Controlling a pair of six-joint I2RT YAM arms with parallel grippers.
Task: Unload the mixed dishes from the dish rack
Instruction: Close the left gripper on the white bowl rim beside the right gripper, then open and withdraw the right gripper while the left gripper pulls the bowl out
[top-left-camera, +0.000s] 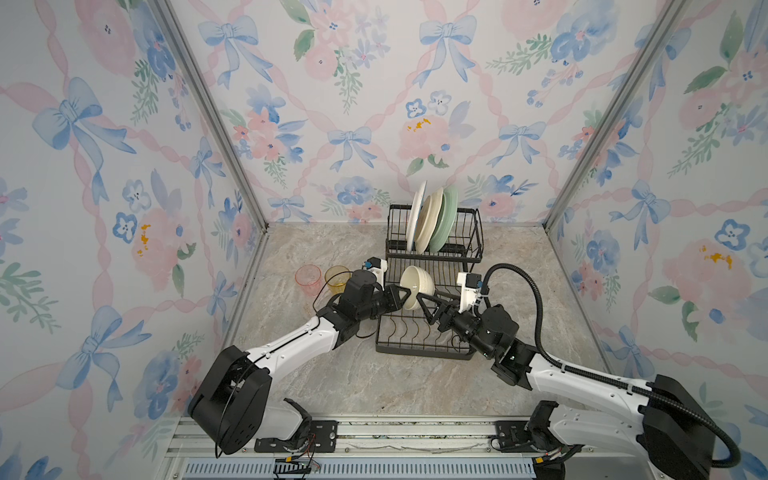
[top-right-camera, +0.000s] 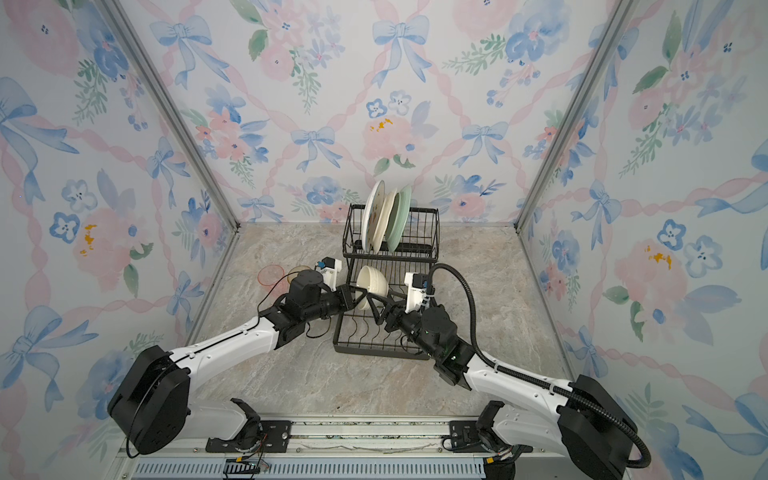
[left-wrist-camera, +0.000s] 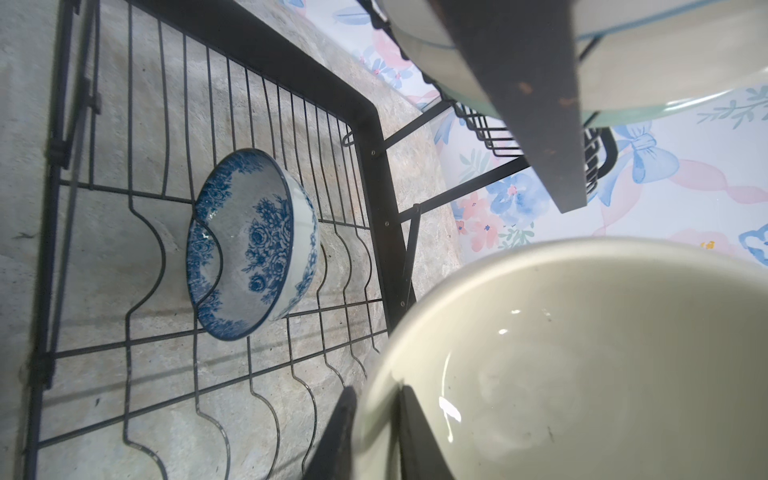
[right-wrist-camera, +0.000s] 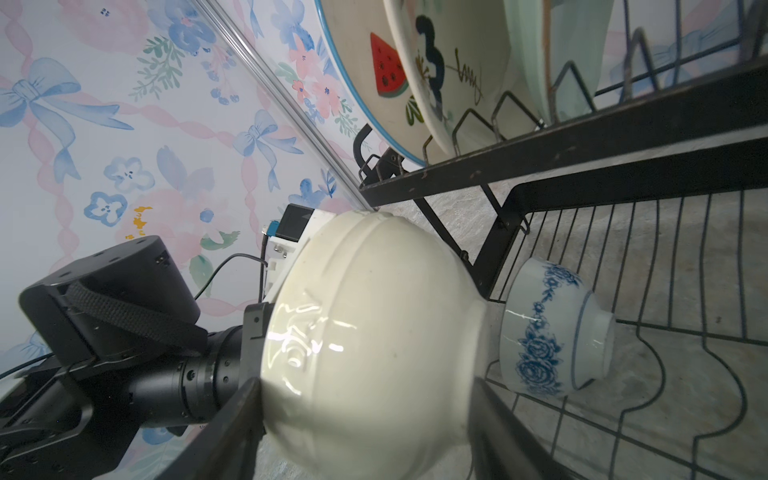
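The left arm (top-left-camera: 291, 345) and right arm (top-left-camera: 582, 378) reach forward and converge at the centre, wrists angled toward each other. The left gripper (left-wrist-camera: 376, 432) pinches the rim of the cream bowl (top-left-camera: 415, 282). The right gripper (right-wrist-camera: 361, 399) clamps the bowl's body, fingers set wide.

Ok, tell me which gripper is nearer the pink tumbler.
Left. The left gripper, jaws astride the rim of the cream bowl, is on the side of the dish rack toward the pink tumbler; the right gripper holds that bowl from the opposite side, farther away.
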